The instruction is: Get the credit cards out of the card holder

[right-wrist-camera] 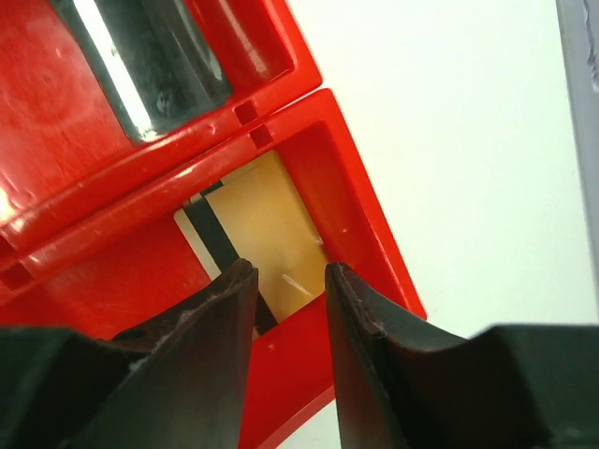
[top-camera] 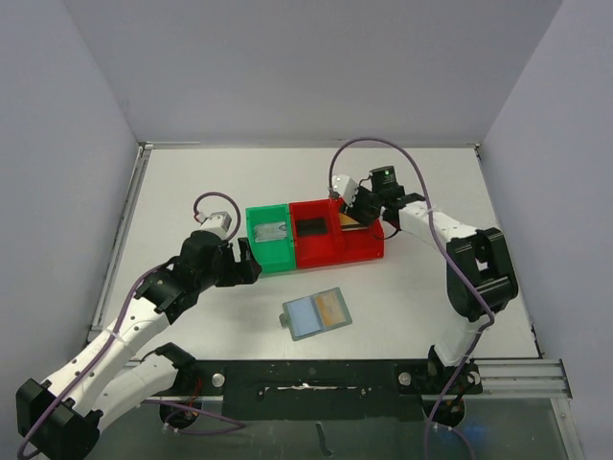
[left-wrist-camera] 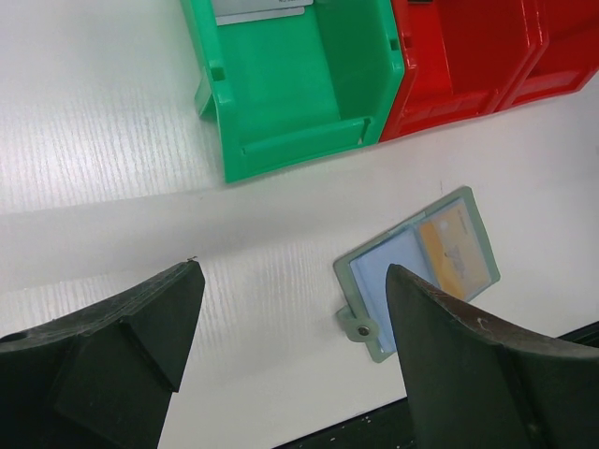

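The grey-blue card holder (top-camera: 316, 313) lies flat on the table near the front, with a gold card (top-camera: 332, 309) still inside it. It also shows in the left wrist view (left-wrist-camera: 416, 271), the gold card (left-wrist-camera: 456, 251) in its right half. My left gripper (top-camera: 244, 261) is open and empty, above bare table left of the holder (left-wrist-camera: 292, 276). My right gripper (top-camera: 364, 206) hovers over the right red bin; its jaws (right-wrist-camera: 290, 271) stand slightly apart with nothing between them, just above a gold card with a dark stripe (right-wrist-camera: 257, 224) lying in that bin.
A green bin (top-camera: 269, 251) holds a silver-grey card (top-camera: 274, 230). The joined red bin (top-camera: 330, 251) holds a black card (top-camera: 312, 227) in its left compartment, also seen in the right wrist view (right-wrist-camera: 140, 56). White walls enclose the table; a black rail runs along the front.
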Controlling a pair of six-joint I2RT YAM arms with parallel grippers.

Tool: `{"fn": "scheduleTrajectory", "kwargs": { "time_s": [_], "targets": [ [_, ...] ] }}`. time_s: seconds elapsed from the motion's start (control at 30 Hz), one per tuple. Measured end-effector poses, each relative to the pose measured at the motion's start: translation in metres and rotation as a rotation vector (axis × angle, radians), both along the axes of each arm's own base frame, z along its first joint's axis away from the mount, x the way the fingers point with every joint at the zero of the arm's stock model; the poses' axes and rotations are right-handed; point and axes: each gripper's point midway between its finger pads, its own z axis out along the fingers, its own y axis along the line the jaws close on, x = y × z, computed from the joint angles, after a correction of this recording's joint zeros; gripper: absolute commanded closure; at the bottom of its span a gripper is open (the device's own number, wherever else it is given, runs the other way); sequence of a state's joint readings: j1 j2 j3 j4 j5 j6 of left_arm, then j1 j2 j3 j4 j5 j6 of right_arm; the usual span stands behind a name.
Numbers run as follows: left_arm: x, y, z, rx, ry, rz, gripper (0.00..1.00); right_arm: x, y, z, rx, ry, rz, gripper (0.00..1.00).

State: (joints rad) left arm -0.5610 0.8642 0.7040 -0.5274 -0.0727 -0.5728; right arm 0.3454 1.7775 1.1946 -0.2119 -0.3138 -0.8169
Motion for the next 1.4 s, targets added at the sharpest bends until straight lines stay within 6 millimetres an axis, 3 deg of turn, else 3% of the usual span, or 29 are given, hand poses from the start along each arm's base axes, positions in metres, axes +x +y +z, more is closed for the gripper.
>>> {"fn": "scheduleTrajectory", "kwargs": {
  "time_s": [0.1,0.2,0.33,0.57,0.93,1.1,1.4],
  "targets": [
    [0.0,-0.001,0.0,-0.005,0.001,-0.001,0.21,-0.006,0.004,0.006,0.11,0.078,-0.118,0.68],
    [-0.001,-0.001,0.003,-0.015,-0.003,0.004,0.21,-0.011,0.005,0.011,0.226,0.17,-0.279,0.81],
    [0.0,-0.001,0.009,-0.034,-0.022,0.011,0.21,-0.018,0.0,0.023,0.373,0.278,-0.555,0.92],
    [0.0,-0.001,0.009,-0.037,-0.024,0.011,0.21,-0.03,-0.007,0.016,0.471,0.39,-0.864,0.94],
    [0.0,-0.001,0.009,-0.037,-0.023,0.012,0.21,-0.039,-0.008,-0.011,0.459,0.448,-1.036,0.96],
    [0.0,0.0,0.007,-0.04,-0.025,0.021,0.21,-0.045,-0.004,-0.029,0.418,0.48,-1.058,0.96],
    [0.0,0.002,0.006,-0.05,-0.028,0.04,0.21,-0.048,0.0,-0.042,0.384,0.496,-1.067,0.93]
  ]
}}
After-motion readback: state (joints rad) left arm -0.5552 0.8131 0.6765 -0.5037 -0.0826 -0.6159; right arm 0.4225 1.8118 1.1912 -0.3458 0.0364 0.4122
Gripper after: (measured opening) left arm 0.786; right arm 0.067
